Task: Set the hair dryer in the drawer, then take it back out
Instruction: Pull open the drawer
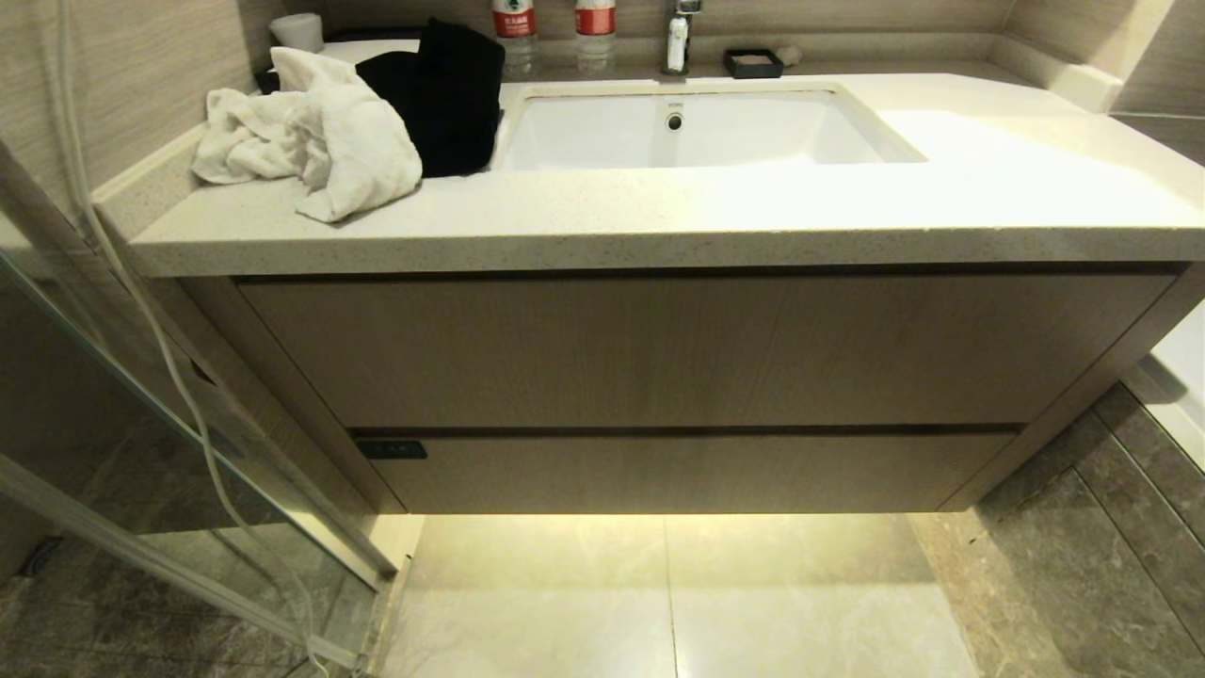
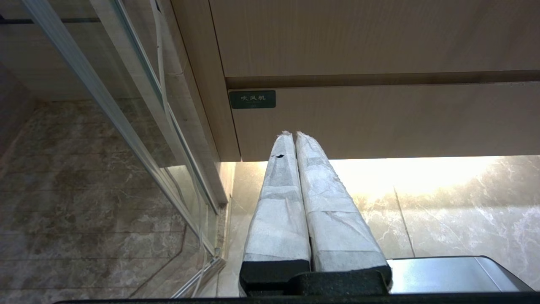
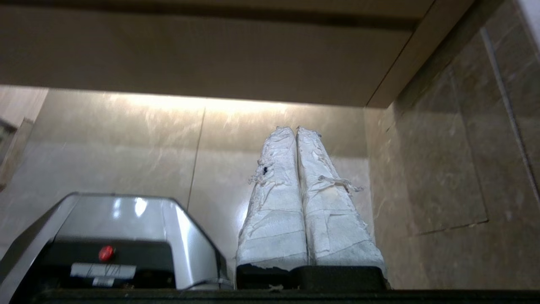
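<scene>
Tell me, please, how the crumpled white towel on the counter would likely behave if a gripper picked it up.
The white towel lies in loose, soft folds, so it would probably droop rather than hold shape. It looks light and bulky. Resting against the black cloth, it might drag that along.

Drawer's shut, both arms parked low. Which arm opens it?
Left, probably. Its end effector points at the closed drawer front just beside the green label. The right end effector faces the floor tiles under the cabinet.
</scene>
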{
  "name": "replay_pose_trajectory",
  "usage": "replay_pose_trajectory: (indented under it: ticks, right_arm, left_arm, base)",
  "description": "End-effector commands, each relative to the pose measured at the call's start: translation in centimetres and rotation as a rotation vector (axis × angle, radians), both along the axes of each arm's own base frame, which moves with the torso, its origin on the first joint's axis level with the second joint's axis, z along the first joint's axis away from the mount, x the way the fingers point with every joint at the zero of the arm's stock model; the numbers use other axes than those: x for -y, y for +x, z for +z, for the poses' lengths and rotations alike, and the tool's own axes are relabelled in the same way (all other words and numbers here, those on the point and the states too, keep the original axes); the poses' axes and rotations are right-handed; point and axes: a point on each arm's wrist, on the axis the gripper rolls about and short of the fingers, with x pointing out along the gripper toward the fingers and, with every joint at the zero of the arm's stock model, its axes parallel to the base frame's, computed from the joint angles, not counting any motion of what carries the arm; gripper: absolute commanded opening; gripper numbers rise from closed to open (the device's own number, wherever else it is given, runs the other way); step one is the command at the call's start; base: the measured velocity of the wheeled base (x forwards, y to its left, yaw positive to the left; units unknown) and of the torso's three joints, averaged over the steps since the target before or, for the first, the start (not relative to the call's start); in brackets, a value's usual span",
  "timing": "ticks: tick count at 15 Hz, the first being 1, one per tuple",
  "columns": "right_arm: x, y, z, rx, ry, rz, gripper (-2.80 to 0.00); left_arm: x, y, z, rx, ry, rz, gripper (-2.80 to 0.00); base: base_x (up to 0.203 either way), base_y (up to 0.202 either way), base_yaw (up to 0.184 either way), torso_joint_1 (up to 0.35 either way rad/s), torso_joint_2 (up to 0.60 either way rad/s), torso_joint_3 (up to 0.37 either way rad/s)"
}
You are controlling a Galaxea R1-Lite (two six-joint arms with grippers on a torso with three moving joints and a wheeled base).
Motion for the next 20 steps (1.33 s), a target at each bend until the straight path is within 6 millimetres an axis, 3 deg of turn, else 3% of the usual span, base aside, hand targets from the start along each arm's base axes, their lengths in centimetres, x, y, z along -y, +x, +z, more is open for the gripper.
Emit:
replay_pose_trajectory:
  ticks: [1,5,20]
  right_arm:
    - [0.01,-0.7,-0.42,0.098,-0.003,-0.002,-2.8]
    - [0.01,-1.43,-0.64,0.196,-0.005,-0.003,-2.8]
    - [0.01,-1.33,-0.58,0.21,0.001,-0.001,-2.8]
  left_arm:
    - [0.0,-0.01,0.0,0.002,-0.002,0.0,-2.8]
    - [0.0,-0.01,0.0,0.002,0.0,0.0,-2.8]
    - [0.0,-0.01,0.0,0.002,-0.002,0.0,-2.8]
  base:
    - [0.0,0.0,0.0,0.0,0.0,0.0]
    - [0.0,0.0,0.0,0.0,0.0,0.0]
    - [0.0,0.0,0.0,0.0,0.0,0.0]
